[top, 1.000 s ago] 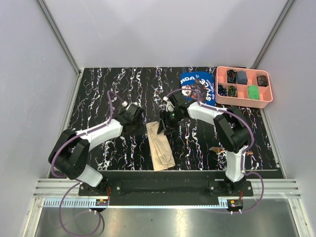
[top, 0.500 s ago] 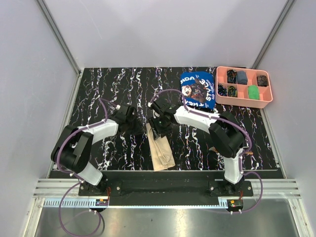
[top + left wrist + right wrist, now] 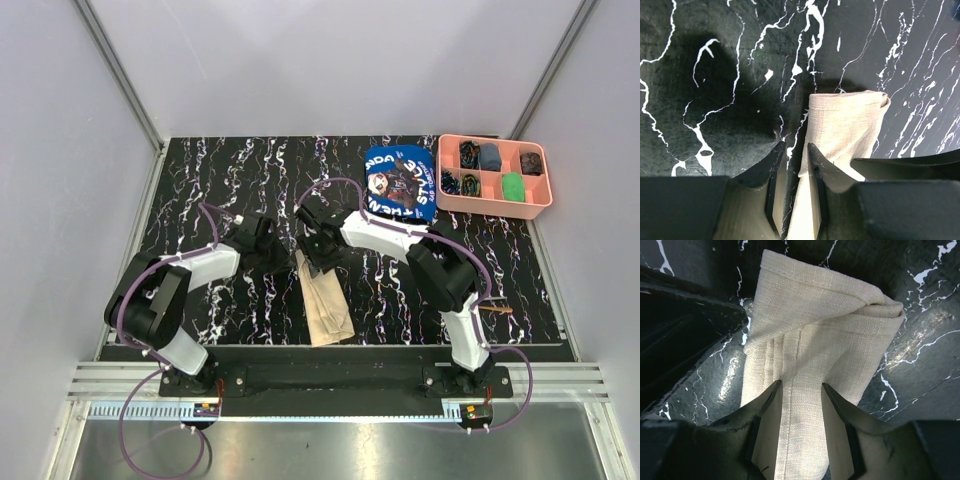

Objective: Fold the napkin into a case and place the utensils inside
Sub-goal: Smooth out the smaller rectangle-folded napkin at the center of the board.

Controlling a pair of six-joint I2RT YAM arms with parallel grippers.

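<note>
The beige napkin [image 3: 326,302] lies as a narrow folded oblong packet at the front middle of the table. My right gripper [image 3: 314,257] is over its far end. In the right wrist view the gripper [image 3: 801,390] holds its fingers apart above the napkin [image 3: 815,325], and the cloth flares out beyond them. My left gripper [image 3: 276,262] is at the napkin's far left edge. In the left wrist view the gripper [image 3: 794,150] is nearly closed, with the napkin's [image 3: 845,120] edge in the narrow gap. A thin brown utensil [image 3: 497,309] lies by the right arm's base.
A blue printed cloth [image 3: 400,180] lies at the back right. Beside it stands a pink compartment tray [image 3: 493,203] holding small items. The black marbled tabletop [image 3: 220,180] ends at grey walls on the left, the back and the right.
My right gripper has moved slightly left along the napkin's far end. My left gripper has lowered slightly. The napkin's far end still lies as it did between the two grippers.
</note>
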